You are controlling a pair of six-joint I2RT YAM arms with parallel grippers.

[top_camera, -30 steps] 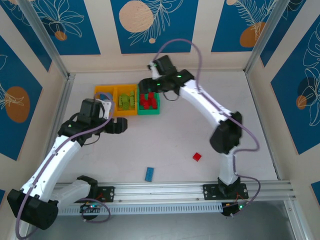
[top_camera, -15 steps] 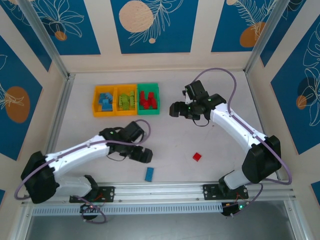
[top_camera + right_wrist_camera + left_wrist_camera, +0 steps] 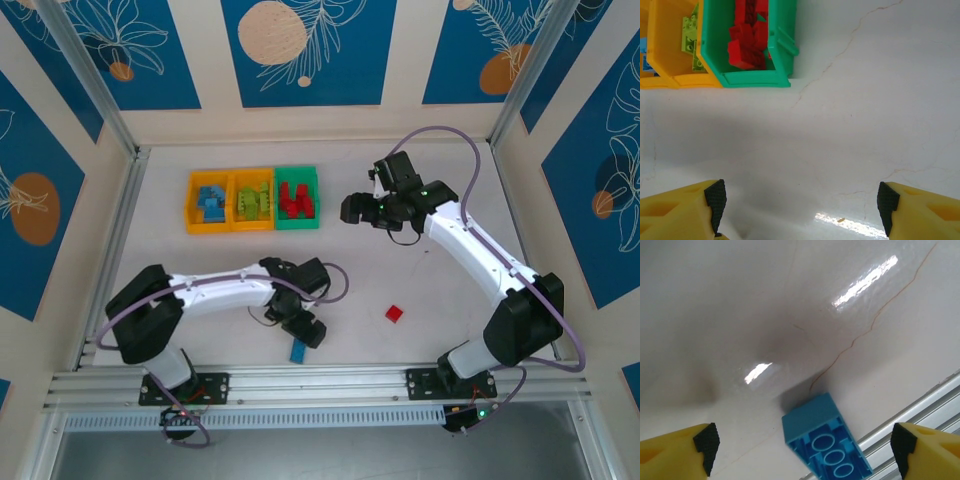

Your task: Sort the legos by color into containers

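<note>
1. left gripper [image 3: 303,328]: low over the table [image 3: 420,150], jaws wide open, gripping nothing.
2. blue brick [image 3: 299,348]: just at 6 o'clock of the left gripper, beside the near rail [image 3: 330,378]. In the wrist view it lies between the fingers [image 3: 675,450], clear of both.
3. right gripper [image 3: 355,208]: jaws open, empty, over bare table at 3 o'clock of the green bin [image 3: 297,226].
4. red brick [image 3: 395,314]: loose on the table, 2 o'clock of the blue brick.
5. Bins in a row at the table's 11 o'clock: left yellow bin [image 3: 190,205] has blue bricks, middle yellow bin [image 3: 252,229] lime, green bin red.
</note>
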